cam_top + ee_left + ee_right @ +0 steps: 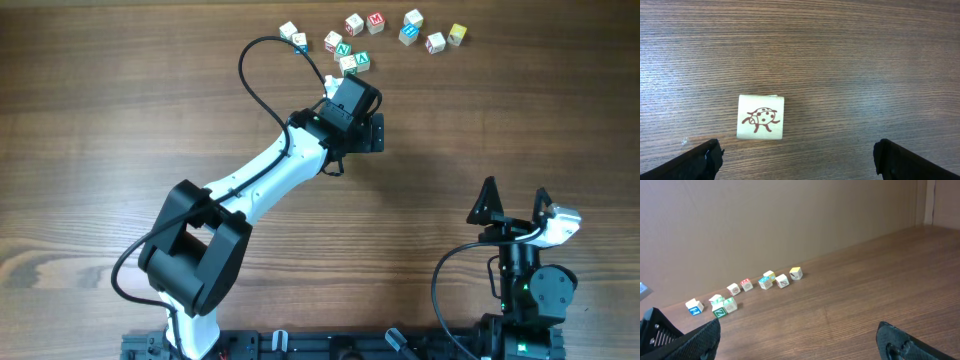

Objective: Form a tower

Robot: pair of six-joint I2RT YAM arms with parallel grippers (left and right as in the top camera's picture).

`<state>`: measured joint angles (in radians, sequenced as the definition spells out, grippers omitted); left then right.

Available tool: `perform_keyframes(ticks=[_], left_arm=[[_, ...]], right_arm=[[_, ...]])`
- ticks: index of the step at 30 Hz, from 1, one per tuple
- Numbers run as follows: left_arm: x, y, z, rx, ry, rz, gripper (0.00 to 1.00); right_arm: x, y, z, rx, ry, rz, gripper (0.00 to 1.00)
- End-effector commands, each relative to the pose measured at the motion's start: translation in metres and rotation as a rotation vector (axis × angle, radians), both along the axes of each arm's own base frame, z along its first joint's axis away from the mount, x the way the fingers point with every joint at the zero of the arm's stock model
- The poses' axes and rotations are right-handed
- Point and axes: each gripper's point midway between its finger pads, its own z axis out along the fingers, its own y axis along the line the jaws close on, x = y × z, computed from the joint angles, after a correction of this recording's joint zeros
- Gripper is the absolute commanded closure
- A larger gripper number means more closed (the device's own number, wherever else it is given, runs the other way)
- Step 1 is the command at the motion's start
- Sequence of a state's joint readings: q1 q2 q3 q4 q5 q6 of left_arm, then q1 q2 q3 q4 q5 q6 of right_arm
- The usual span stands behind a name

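We are holding the left tool (796, 150) released, its dark fingers (700, 160) spread wide over the table (865, 60). Ahead of the gap, touching neither finger, the ladybug cube (760, 123) is lying flat on the wood with its red-brown drawing facing up. Outward from there, in the overhead view, the other letter cubes (347, 65) are lying scattered along the far side of the table, just beyond this arm's wrist. Among them the blue-lettered cubes are sitting apart from the green-marked cubes (413, 17). We are seeing them apart, not stacked, so the tower is not yet standing. The right tool (514, 190) is resting well apart at the near right, also released and gripping nothing.
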<state>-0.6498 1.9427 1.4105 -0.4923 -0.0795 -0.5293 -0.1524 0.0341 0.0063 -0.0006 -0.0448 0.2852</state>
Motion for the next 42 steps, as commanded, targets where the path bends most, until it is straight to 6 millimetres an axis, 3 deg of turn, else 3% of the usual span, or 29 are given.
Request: perform_keyframes(ticks=[1,6,29,42], left_arm=[[0.001,-0.002,0.001,-0.015,-0.004,0.001,0.00],[0.002,0.000,-0.015,0.014,0.011,0.009,0.00],[0.016,0.008,-0.010,0.054,-0.059,0.052,0.00],[0.015,0.006,-0.024,0.056,-0.035,0.044,0.00]], right_arm=[[0.000,0.000,0.000,-0.013,0.000,0.005,0.00],[0.000,0.000,0.000,-0.013,0.000,0.005,0.00],[0.000,0.000,0.000,-0.013,0.000,0.005,0.00],[0.000,0.000,0.000,-0.013,0.000,0.005,0.00]])
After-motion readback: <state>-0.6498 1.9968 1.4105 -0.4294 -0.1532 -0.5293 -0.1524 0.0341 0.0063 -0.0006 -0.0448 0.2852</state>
